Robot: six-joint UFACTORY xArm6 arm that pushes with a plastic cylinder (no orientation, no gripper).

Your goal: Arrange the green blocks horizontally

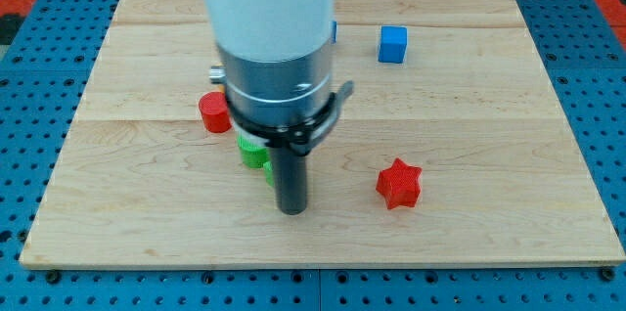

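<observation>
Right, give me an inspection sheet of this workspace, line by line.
Surface: wooden board on a blue pegboard.
Job's things: two green blocks, mostly hidden behind the arm, shapes unclear, close together.
Clutter: red block left of the arm; red star block at the right; blue cube near the top; blue sliver beside the arm.
Grippers: none; my tip sits just below-right of the green blocks.
Cables: nothing seen.
Surroundings: red patches at both upper corners, with dark and grey parts by them.
</observation>
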